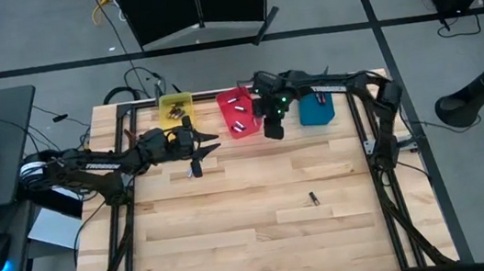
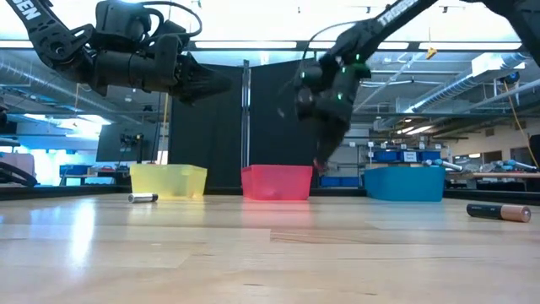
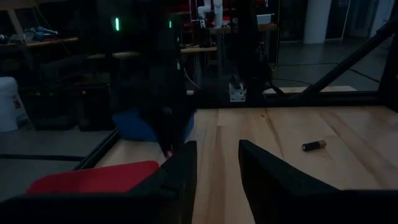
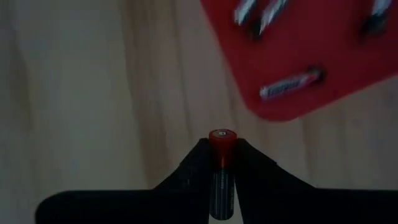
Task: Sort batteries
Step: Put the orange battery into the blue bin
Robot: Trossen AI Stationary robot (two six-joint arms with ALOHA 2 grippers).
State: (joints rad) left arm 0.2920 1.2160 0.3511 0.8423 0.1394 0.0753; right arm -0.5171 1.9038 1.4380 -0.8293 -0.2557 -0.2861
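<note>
— What's the left gripper [image 1: 209, 141] doing?
— Hovering near the yellow bin [image 1: 176, 108], fingers spread, holding nothing. One battery [image 1: 196, 170] lies just below it.
— And the right gripper [image 4: 222, 163]?
— Beside the red bin [image 1: 237, 111], pinching a red-tipped battery [image 4: 222, 144]. Another cell [image 1: 314, 199] lies nearer, probably dark.

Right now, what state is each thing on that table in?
Right pincer: shut on a red-tipped battery, beside the red bin.
Left pincer: open, empty, above the table.
Red bin: holds several batteries.
Yellow bin: holds some batteries.
Blue bin: contents cannot be told.
Loose battery: lying on the table.
Silvery battery: lying near the yellow bin.
</note>
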